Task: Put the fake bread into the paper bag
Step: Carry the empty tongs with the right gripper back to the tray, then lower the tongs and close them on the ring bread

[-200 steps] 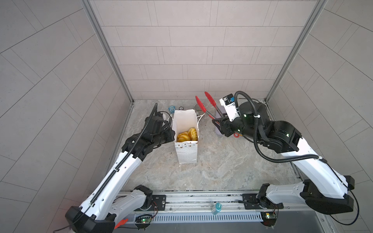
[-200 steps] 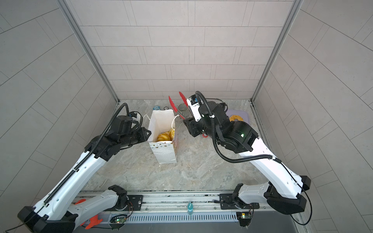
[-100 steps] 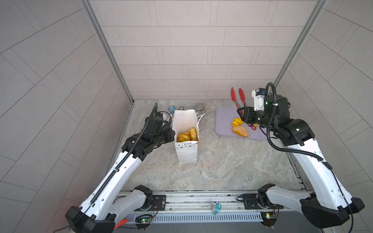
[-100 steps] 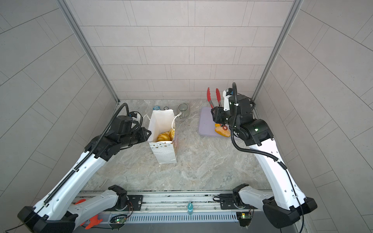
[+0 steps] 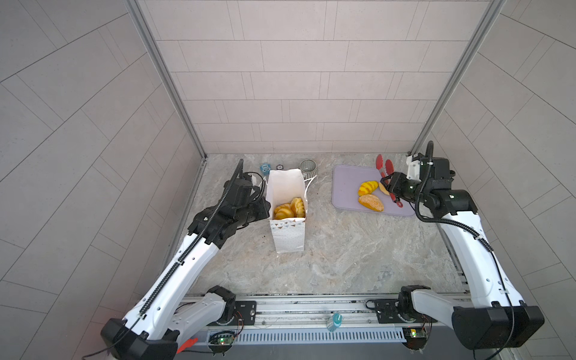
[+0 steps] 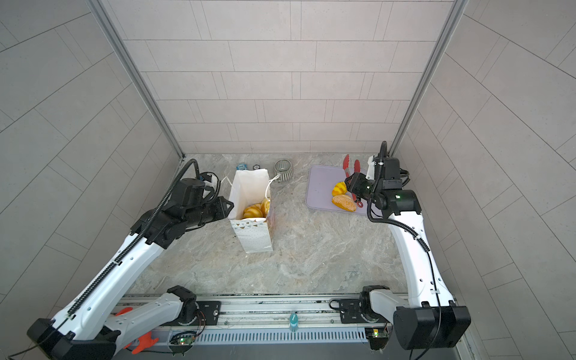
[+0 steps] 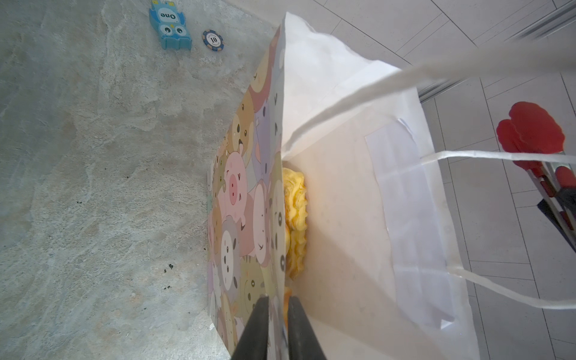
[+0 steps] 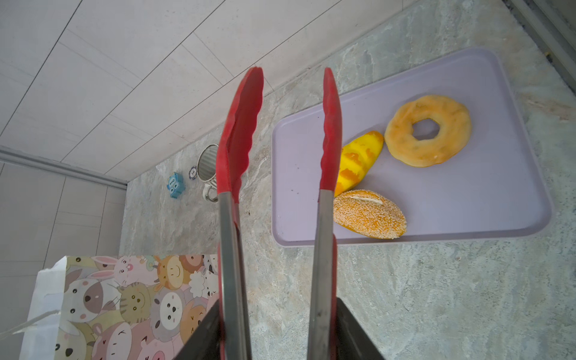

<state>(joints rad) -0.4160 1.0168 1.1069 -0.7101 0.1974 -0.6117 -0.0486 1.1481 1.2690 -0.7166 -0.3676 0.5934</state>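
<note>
The paper bag (image 5: 286,237) (image 6: 254,237) stands upright left of centre, with several fake bread pieces (image 5: 288,210) (image 7: 296,218) inside. My left gripper (image 5: 265,199) (image 7: 278,300) is shut on the bag's left wall at the rim. On the lilac tray (image 5: 346,187) (image 8: 467,202) lie a striped loaf (image 5: 367,188) (image 8: 358,159), a sesame bun (image 5: 371,202) (image 8: 369,215) and a ring bagel (image 8: 428,131). My right gripper (image 5: 391,187) (image 8: 277,302) is shut on the red-tipped tongs (image 5: 385,168) (image 8: 240,140). It hovers over the tray, and the tong tips are apart with nothing between them.
A ribbed mug (image 5: 308,165) (image 8: 207,165), a blue owl block (image 5: 265,168) (image 7: 170,25) and a poker chip (image 5: 279,167) (image 7: 213,40) sit along the back wall behind the bag. Tiled walls close in the left, back and right sides.
My right arm swung the tongs from beside the bag rightward to above the tray. The left arm and the bag stayed still.
</note>
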